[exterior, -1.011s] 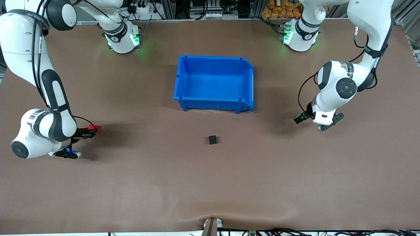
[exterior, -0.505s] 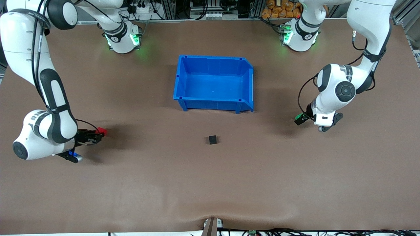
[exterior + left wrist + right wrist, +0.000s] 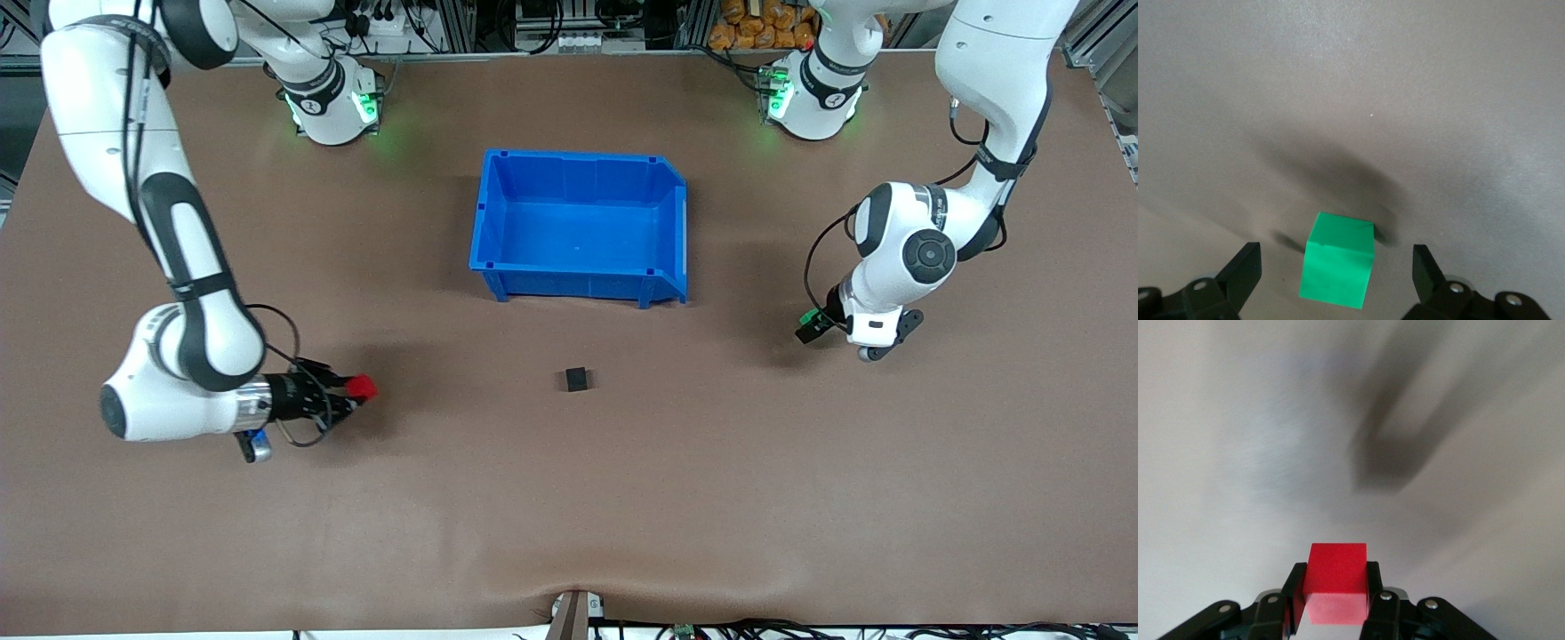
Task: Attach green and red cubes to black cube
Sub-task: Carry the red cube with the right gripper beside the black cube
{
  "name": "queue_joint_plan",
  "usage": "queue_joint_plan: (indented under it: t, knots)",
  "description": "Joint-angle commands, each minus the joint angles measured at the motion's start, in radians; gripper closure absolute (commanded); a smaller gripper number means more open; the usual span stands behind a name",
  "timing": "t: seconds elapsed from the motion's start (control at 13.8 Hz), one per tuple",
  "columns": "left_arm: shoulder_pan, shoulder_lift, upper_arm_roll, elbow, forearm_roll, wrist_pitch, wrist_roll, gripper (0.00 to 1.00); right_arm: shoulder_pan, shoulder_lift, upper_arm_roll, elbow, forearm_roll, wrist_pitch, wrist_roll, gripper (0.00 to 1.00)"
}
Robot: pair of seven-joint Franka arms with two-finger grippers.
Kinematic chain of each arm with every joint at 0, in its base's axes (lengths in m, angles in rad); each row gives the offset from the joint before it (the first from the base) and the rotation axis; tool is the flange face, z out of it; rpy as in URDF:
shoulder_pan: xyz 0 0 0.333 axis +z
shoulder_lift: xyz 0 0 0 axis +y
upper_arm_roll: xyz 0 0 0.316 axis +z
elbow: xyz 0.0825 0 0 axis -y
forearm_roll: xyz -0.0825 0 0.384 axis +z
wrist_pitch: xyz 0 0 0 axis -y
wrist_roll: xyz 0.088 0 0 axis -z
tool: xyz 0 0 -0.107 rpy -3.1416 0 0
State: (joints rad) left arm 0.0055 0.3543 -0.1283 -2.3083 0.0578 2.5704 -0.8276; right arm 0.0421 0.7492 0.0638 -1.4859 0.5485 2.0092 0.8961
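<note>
The black cube [image 3: 576,380] lies alone on the brown table, nearer to the front camera than the blue bin. My right gripper [image 3: 356,389] [image 3: 1335,587] is shut on the red cube [image 3: 361,387] [image 3: 1336,572] and hangs over the table toward the right arm's end from the black cube. The green cube [image 3: 807,316] [image 3: 1338,268] rests on the table toward the left arm's end. My left gripper [image 3: 811,325] [image 3: 1335,272] is low around it, open, with a gap between each fingertip [image 3: 1243,268] and the cube.
The blue bin [image 3: 494,213] stands open-topped mid-table, nothing inside it. Both arm bases sit along the table edge farthest from the front camera. A small clamp [image 3: 573,613] sticks up at the nearest table edge.
My right arm has carried the red cube a good way across the table toward the black cube. My left arm has shifted only slightly over the green cube.
</note>
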Motion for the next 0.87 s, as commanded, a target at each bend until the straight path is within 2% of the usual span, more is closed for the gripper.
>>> queue_joint_plan:
  t: [0.0, 0.22, 0.29, 0.36, 0.65, 0.79]
  knots:
    - [0.005, 0.014, -0.001, 0.012, 0.022, 0.01, -0.025, 0.0, 0.097, 0.01, 0.001, -0.007, 0.039, 0.165, 0.249, 1.0]
    - [0.005, 0.026, -0.001, 0.016, 0.022, 0.011, -0.025, 0.0, 0.201, 0.044, 0.008, 0.027, 0.05, 0.311, 0.51, 1.0]
    - [0.005, 0.031, -0.001, 0.017, 0.022, 0.011, -0.025, 0.04, 0.228, 0.056, 0.008, 0.039, 0.05, 0.345, 0.574, 1.0]
    - [0.005, 0.031, -0.001, 0.018, 0.022, 0.011, -0.025, 0.06, 0.248, 0.065, 0.008, 0.048, 0.048, 0.368, 0.615, 1.0]
    - [0.031, 0.032, -0.002, 0.027, 0.022, 0.011, -0.025, 0.04, 0.314, 0.085, 0.008, 0.053, 0.05, 0.376, 0.656, 1.0]
    - [0.031, 0.034, -0.002, 0.03, 0.023, 0.011, -0.024, 0.05, 0.349, 0.13, 0.008, 0.097, 0.05, 0.422, 0.701, 1.0]
